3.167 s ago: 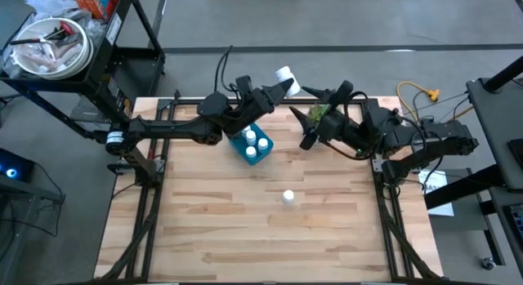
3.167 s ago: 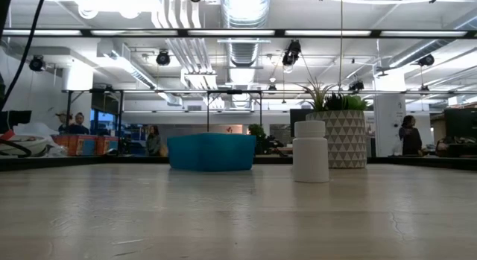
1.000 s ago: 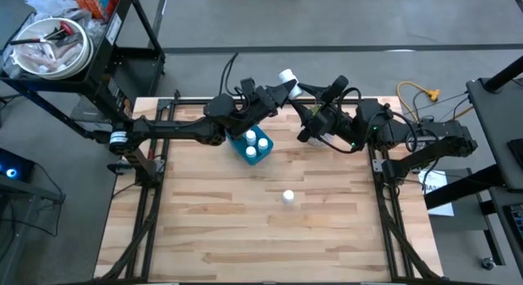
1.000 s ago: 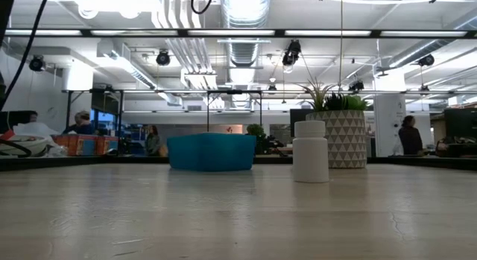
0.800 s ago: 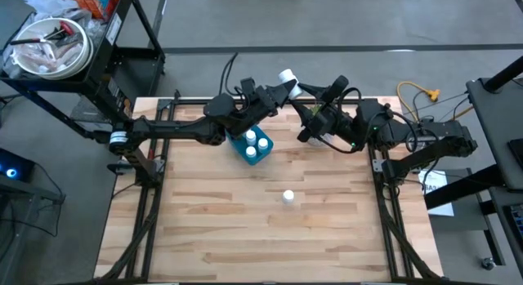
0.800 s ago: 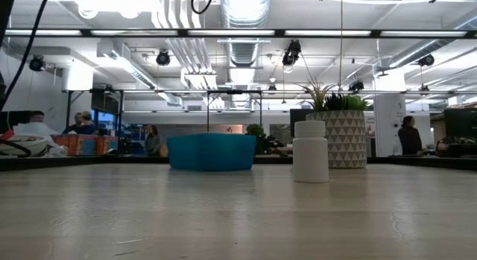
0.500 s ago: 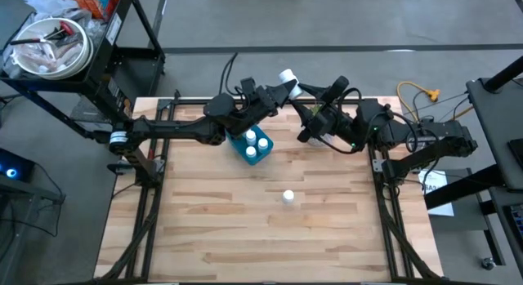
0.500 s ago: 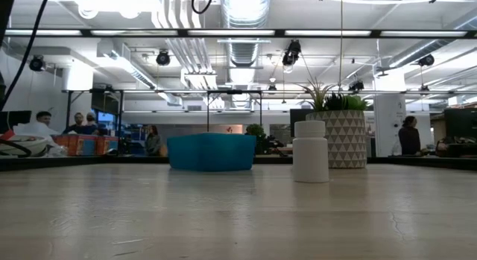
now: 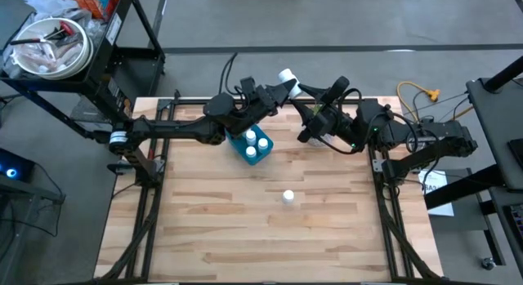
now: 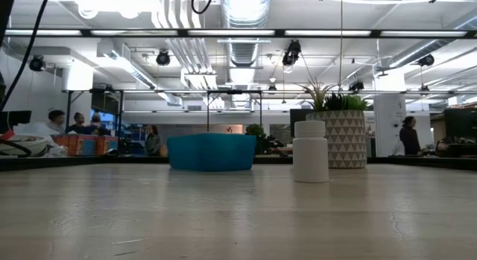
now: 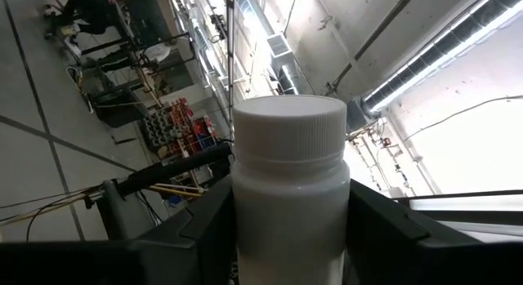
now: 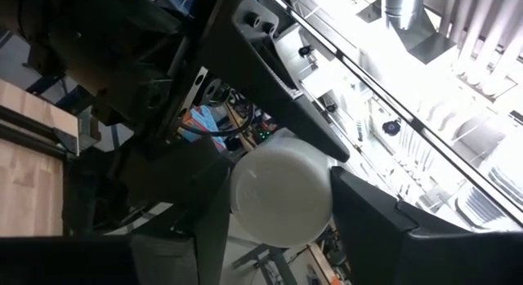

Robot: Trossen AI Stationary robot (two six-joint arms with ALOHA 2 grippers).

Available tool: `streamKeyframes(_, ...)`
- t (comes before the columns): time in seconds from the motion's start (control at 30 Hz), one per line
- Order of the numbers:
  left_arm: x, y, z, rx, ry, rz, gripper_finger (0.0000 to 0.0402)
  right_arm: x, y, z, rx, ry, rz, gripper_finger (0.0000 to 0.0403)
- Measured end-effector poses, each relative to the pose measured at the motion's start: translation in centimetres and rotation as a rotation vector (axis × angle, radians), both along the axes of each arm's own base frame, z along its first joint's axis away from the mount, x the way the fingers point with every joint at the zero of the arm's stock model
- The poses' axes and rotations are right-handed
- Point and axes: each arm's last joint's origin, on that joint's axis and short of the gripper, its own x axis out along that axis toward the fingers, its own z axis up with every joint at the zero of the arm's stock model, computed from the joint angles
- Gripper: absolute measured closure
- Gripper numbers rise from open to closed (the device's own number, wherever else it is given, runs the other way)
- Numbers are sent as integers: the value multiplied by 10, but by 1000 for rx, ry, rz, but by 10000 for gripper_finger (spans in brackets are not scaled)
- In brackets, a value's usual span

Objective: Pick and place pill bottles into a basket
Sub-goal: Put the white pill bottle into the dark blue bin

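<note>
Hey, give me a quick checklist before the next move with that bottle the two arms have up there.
1. Left gripper shut on the held bottle: ok.
2. Right gripper fingers either side of its base: ok.
3. Right gripper's grip firm enough for release: cannot tell.
4. Room left in basket: cannot tell, the left arm covers part.
5. Lone bottle upright, clear of both arms: ok.

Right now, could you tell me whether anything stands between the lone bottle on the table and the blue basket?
Nothing visible does: only bare wood lies between the lone bottle and the basket. The left hand holds another bottle up beyond the basket, the right hand at its base.
</note>
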Motion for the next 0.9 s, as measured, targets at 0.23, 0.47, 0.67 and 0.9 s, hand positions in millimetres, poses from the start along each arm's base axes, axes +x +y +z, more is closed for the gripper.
streamKeyframes(0.23, 0, 0, 0, 2, 1, 0, 222, 0, 0, 0, 1, -1, 0, 228)
streamKeyframes(0.47, 0, 0, 0, 21, 11, 8, 221, -1, 0, 1, -1, -3, 1, 229)
streamKeyframes(0.67, 0, 0, 1, 69, 30, 26, 221, -3, 2, 2, -1, -9, 9, 233)
streamKeyframes(0.9, 0, 0, 1, 79, 31, 14, 220, -4, 3, 3, 6, -13, 12, 245)
